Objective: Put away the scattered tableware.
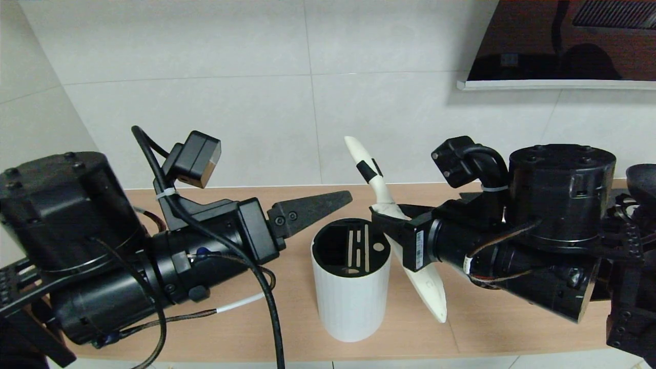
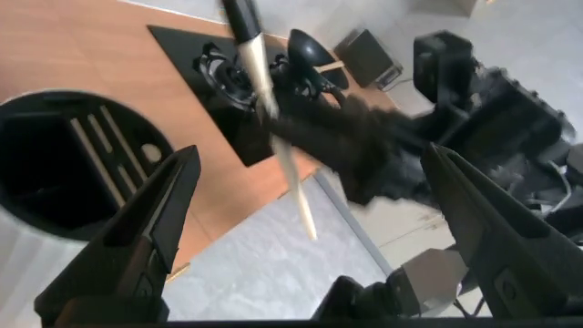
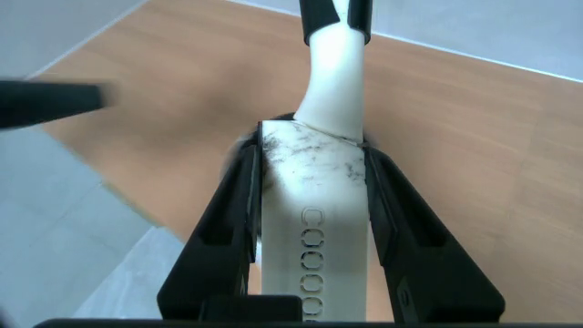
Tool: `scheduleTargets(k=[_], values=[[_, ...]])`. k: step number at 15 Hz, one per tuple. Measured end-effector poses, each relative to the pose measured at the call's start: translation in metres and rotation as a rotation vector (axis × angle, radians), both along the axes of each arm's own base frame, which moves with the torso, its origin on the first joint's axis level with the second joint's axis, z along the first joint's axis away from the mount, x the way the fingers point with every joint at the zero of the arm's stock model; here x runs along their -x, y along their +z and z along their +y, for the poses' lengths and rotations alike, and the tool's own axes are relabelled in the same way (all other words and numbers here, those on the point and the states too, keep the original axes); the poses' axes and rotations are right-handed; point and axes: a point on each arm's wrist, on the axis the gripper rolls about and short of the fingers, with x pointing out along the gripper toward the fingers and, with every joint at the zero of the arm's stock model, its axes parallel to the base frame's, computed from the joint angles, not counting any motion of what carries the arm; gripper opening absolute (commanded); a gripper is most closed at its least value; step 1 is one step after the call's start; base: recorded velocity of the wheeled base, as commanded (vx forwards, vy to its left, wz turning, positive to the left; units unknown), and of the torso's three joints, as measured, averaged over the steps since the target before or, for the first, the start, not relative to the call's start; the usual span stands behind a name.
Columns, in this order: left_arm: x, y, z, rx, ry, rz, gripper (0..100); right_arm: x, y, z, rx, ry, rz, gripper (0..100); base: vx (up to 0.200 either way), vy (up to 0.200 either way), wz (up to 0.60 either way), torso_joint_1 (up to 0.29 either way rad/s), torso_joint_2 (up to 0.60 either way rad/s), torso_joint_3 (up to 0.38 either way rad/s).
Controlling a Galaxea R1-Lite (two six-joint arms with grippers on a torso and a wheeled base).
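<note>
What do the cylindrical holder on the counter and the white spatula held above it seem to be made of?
The white spatula: probably matte plastic; dull surface with dark scuffs and moulded ovals. The utensil holder: smooth white wall, black slotted insert, likely plastic, though ceramic can't be excluded.

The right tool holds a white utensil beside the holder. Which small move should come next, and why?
Probably shift the right tool toward the robot's left until the utensil is over the holder. Its lower end hangs outside the holder's wall, so lowering here would likely miss.
</note>
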Motion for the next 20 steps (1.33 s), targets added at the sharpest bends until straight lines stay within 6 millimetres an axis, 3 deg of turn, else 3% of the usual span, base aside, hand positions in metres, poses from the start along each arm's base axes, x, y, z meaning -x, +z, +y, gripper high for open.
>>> scheduleTargets(k=[8,13,20], values=[[-0.009,-0.012,-0.022,0.0,0.014,-0.027,100,0.012,0.003,0.007,-0.023,0.042,0.003,0,0.0,0.0,0.0,0.0,0.0,0.0],[-0.021,-0.026,-0.031,-0.057,0.122,-0.149,100,0.018,-0.001,0.01,-0.012,0.087,0.019,0,0.0,0.0,0.0,0.0,0.0,0.0],[-0.03,-0.038,-0.038,-0.051,0.134,-0.152,100,0.031,-0.008,0.013,0.008,0.169,0.041,0,0.0,0.0,0.0,0.0,0.0,0.0]])
